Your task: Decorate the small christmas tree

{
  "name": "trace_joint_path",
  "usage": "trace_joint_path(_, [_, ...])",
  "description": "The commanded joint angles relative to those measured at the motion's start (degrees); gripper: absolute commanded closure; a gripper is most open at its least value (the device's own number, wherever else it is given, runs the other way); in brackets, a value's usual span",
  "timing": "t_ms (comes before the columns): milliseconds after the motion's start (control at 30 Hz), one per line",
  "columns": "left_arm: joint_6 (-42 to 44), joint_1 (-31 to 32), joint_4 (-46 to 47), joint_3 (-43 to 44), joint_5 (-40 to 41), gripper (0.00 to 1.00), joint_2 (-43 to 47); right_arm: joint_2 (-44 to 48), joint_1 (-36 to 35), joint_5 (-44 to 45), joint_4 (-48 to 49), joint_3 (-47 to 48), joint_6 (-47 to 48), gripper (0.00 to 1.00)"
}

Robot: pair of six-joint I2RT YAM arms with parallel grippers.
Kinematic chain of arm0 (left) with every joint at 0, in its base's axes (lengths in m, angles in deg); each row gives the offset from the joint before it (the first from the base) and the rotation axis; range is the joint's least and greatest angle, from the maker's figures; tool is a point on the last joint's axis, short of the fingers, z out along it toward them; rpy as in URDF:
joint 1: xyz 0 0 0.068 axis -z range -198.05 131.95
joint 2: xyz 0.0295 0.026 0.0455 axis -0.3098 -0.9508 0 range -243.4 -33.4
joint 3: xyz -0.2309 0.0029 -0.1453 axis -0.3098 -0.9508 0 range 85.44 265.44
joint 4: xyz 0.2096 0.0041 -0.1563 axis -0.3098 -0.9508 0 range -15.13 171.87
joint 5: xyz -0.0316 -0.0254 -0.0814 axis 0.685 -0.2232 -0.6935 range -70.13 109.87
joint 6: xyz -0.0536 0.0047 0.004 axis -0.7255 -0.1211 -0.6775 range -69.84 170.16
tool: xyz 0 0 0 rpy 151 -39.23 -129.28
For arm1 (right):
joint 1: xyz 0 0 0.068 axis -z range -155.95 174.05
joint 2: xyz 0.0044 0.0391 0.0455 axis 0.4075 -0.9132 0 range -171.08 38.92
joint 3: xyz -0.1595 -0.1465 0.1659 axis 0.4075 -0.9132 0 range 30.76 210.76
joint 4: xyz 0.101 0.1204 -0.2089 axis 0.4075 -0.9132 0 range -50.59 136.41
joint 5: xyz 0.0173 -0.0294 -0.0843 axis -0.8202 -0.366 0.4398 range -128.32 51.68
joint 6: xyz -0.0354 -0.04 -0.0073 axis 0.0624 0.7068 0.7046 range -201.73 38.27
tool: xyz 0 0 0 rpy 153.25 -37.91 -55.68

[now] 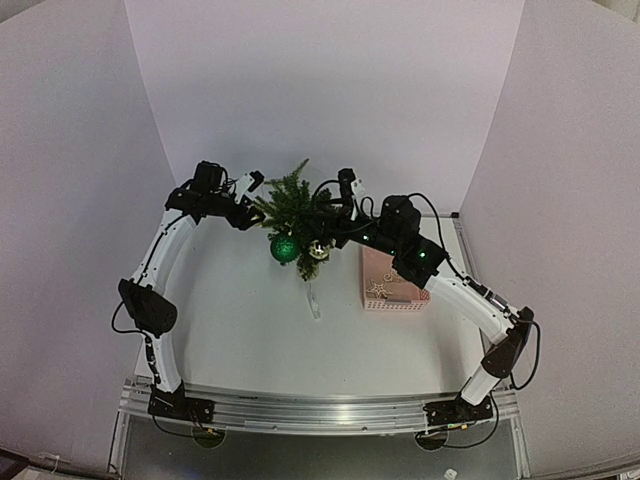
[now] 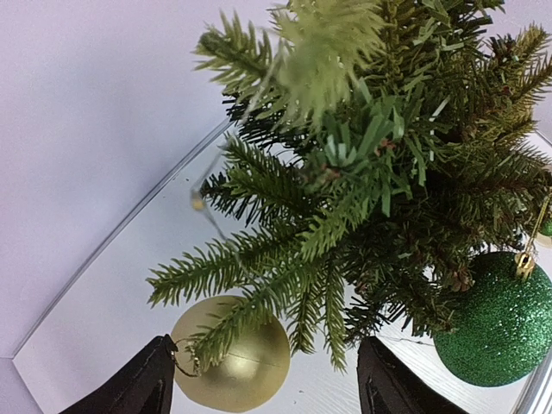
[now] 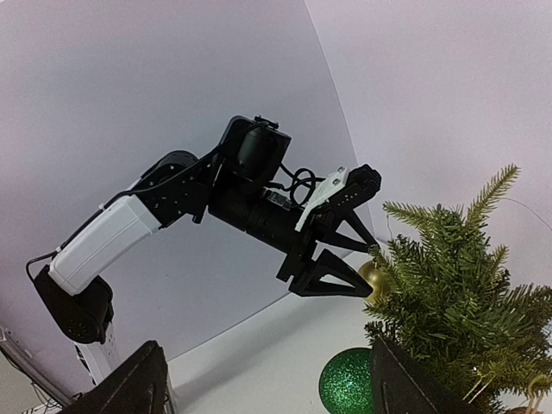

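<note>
Tree [image 1: 293, 205] stands mid-surface toward the back, between my two hands. It seems upright, but its base is hidden under the branches.

Handling, my read:
- Light and top-heavy, so a sideways push would probably tip it.
- Branches are soft and springy and give under contact. Needles can snag a finger.
- Best hold is low on the trunk or at the base, not the branch tips. For hanging ornaments, only the outer branch ends need touching.

On the tree:
- Gold ball [image 2: 231, 358] hangs by its hook from a low branch on the left side.
- Green ball [image 2: 496, 323] hangs at the front left. Both look rigid, slick and crackable.

Hands:
- Left hand [image 2: 265, 371] is spread and holds nothing, with the gold ball just ahead of its fingers.
- Right hand [image 3: 259, 371] is also spread and empty, close on the tree's other side.

Room:
- Basket [image 1: 393, 282] sits on the surface [image 1: 240, 330] right of the tree, partly under my right arm.
- Walls [image 1: 320, 90] stand close behind and to both sides.
- There is open surface in front of the tree and to the left, so pulling out toward the near edge is safest.
- A small pale item lies in front of the tree. I can't tell what it is.
</note>
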Motion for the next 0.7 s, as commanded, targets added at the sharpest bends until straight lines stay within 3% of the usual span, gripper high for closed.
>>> trace_joint_path(0, [-0.78, -0.52, 1.48, 0.69, -0.74, 0.28, 3.54, 1.68, -0.07, -0.48, 0.86, 1.71, 0.31, 0.22])
trace_joint_path(667, [-2.27, -1.46, 2.53, 0.68, -3.99, 0.25, 5.43, 1.48, -0.04, -0.60, 0.84, 1.88, 0.41, 0.22])
